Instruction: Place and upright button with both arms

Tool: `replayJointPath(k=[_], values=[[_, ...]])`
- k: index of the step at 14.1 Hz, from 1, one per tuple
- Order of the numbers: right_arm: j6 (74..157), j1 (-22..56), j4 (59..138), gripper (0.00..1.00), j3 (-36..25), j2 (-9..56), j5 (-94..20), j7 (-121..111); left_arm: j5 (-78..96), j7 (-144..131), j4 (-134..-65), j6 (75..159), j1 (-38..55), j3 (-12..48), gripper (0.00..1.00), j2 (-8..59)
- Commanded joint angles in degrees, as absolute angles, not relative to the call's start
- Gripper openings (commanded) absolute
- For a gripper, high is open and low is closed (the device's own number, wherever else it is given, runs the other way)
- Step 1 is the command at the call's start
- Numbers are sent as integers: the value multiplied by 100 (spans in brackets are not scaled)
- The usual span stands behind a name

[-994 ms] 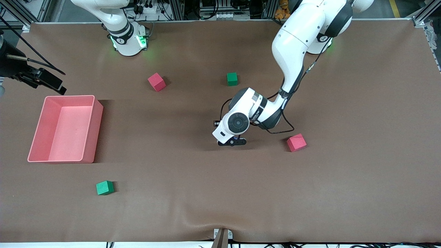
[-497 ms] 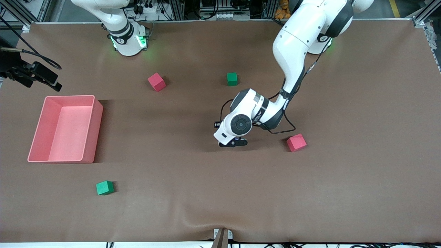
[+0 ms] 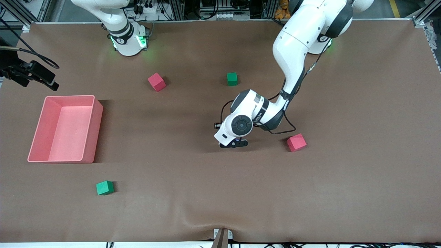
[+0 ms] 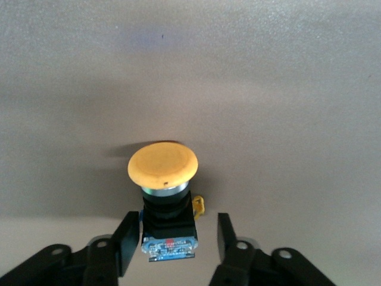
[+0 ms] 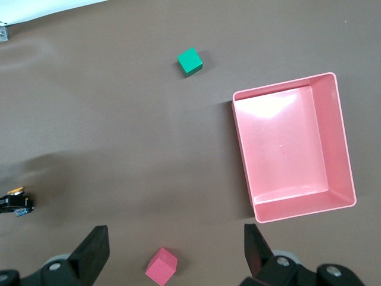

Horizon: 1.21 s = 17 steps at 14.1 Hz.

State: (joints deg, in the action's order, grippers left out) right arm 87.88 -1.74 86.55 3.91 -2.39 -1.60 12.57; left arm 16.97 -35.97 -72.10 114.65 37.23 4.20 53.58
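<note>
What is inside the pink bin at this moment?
Nothing shows inside the pink bin: the right wrist view looks straight down onto its bare floor, and no part of that floor is covered. The button sits between the left gripper's open fingers.

A robotics lab: two white arms (image 3: 293, 51) bolted to a brown-covered table (image 3: 361, 189), aluminium framing (image 3: 425, 15) and cabling along its edge, foam cubes (image 3: 156, 82) and a pink bin (image 3: 65, 129) as test props.
</note>
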Motion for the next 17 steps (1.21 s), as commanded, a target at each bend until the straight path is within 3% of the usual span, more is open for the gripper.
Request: replayJointPath(k=[1,4,7,17], values=[[8597,-220,8569,100,439,-237,-9,1073,1802,-3612,-7075,11487,3735,396,40,5440],[8569,-220,8561,100,448,-237,62,967,1802,-3612,-7066,11496,3727,404,37,5493],[8561,-220,8569,100,457,-237,70,958,1854,-3612,-7075,11522,3727,396,0,5476],[8561,-220,8587,100,448,-237,70,958,1776,-4771,-7101,11767,4068,387,0,4958]])
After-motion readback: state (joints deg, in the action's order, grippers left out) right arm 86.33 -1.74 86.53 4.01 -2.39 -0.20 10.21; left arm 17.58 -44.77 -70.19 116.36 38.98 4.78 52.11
